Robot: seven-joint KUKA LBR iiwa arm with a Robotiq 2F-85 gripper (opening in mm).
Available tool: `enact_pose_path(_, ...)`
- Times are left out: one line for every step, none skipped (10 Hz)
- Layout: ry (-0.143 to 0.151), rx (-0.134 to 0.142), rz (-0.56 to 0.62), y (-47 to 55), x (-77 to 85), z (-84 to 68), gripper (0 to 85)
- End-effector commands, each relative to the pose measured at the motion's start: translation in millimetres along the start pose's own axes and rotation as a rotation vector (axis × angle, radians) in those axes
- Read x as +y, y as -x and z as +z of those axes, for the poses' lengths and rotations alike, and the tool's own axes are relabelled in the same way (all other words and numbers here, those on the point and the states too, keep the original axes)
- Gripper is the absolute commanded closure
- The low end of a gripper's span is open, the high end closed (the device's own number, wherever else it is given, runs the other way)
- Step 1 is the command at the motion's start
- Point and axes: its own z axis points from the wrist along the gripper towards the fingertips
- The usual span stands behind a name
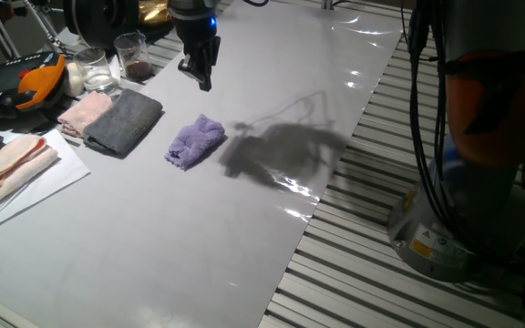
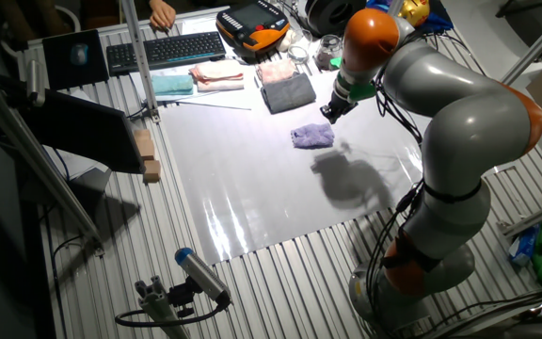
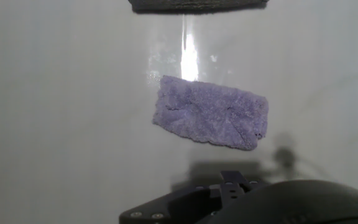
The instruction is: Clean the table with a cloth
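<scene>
One cloth [image 1: 196, 141] flat on the table [image 1: 153, 246], clear of the gripper [image 1: 199, 73] raised above it. Long axis crosswise in hand view. Nothing held; finger gap not discernible.

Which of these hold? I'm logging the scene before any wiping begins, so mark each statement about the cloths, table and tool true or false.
1. The purple cloth lies flat on the table. True.
2. The tool grips the purple cloth. False: it hangs above the table, apart from the cloth.
3. A dark grey cloth lies beside a pink cloth. True.
4. The purple cloth sits on the grey cloth. False: bare table separates them.
</scene>
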Motion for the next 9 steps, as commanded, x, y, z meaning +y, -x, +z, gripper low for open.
enact_pose_path(-0.001,0.000,0.004,-1.1,0.5,0.5,85.0)
enact_pose_path(-0.005,-0.001,0.004,-1.4,0.6,1.4,85.0)
enact_pose_path(-0.003,0.001,0.003,-2.1,0.5,1.0,85.0)
enact_pose_path(0.000,0.002,0.003,-3.4,1.5,1.4,85.0)
enact_pose_path(-0.003,-0.003,0.004,-4.7,3.6,3.1,85.0)
enact_pose_path(-0.002,-0.004,0.006,-5.2,4.5,4.5,85.0)
enact_pose_path(0.000,-0.003,0.006,-5.6,3.9,4.8,85.0)
enact_pose_path(-0.001,0.002,0.004,-5.5,3.4,4.3,85.0)
enact_pose_path(-0.001,0.004,0.004,-5.7,2.7,4.0,85.0)
